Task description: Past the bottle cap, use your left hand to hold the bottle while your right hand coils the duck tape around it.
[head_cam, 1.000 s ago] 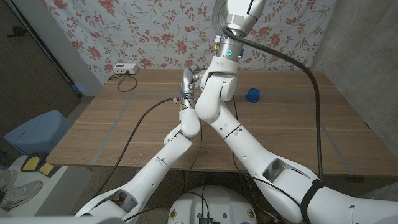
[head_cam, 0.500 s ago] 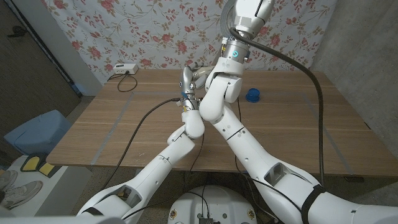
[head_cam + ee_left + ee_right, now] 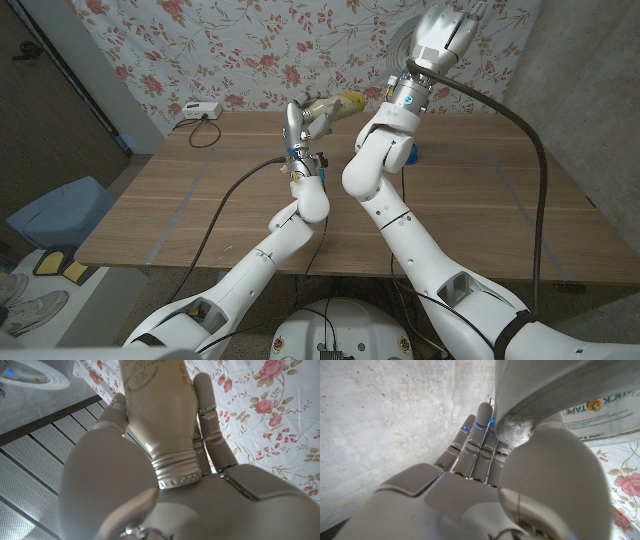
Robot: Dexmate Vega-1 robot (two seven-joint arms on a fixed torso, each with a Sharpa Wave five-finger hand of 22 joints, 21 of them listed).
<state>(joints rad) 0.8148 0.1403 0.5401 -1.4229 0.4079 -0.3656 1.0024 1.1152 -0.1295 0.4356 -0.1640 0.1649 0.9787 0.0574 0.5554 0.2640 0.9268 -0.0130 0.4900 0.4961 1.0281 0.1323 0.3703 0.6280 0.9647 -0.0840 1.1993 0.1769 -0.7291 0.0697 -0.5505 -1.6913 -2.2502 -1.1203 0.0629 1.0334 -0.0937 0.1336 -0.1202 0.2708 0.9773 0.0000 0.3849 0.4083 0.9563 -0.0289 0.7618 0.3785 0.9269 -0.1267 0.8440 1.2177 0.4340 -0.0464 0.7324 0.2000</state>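
1. The left hand [image 3: 297, 120] is raised above the wooden table [image 3: 200, 210] and has its fingers wrapped around the bottle [image 3: 335, 103]. In the head view the bottle lies roughly sideways, sticking out from the hand toward the right arm, in front of the floral wallpaper [image 3: 250, 50].
2. The left wrist view gives a close look at that grip: the bottle's [image 3: 155, 405] pale body sits between the left hand's [image 3: 150, 485] fingers [image 3: 210, 425], and its ribbed silver threaded neck [image 3: 176, 467] is tucked down near the palm. There's printing on the body, too small to read.
3. The right hand [image 3: 447, 32] is well above the bottle, lifted high in front of the wallpaper at the end of the raised right arm.
4. In the right wrist view the right hand [image 3: 485, 490] is holding the roll of duck tape [image 3: 600, 410]: the roll sits against the thumb side, its white label with printed "TAPE" lettering showing, while the fingers [image 3: 480, 435] reach out toward a grey concrete wall [image 3: 385, 415].
5. Down on the table, a blue bottle cap [image 3: 414, 152] peeks out just beside the right arm, well below the bottle.
6. At the table's far left corner there's a small white box [image 3: 202, 110] with a cable.
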